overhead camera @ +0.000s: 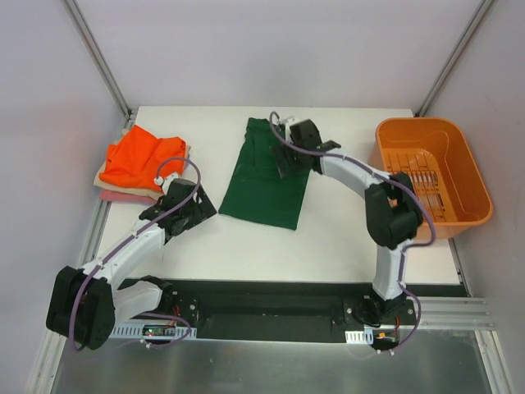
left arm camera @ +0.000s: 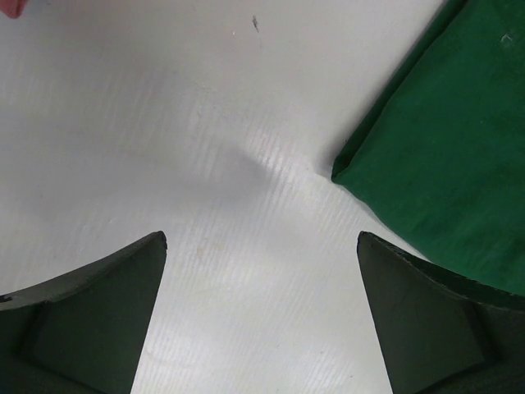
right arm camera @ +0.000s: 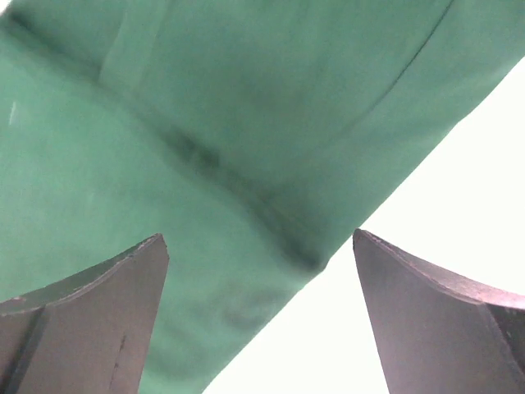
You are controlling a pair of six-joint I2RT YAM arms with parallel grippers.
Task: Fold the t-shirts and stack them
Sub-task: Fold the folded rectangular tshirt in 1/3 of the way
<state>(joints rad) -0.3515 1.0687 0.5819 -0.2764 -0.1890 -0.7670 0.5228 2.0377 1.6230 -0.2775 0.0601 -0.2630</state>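
Note:
The dark green t-shirt lies folded lengthwise in a long strip on the middle of the table. My right gripper is open over its upper right edge; in the right wrist view the green cloth fills the frame above the spread fingers. My left gripper is open and empty just left of the shirt's near left corner. The bright orange t-shirt lies crumpled on the folded cream and pink shirts at the far left.
An orange plastic basket stands at the right edge of the white table. Grey walls with metal posts close the sides and back. A black base rail runs along the near edge.

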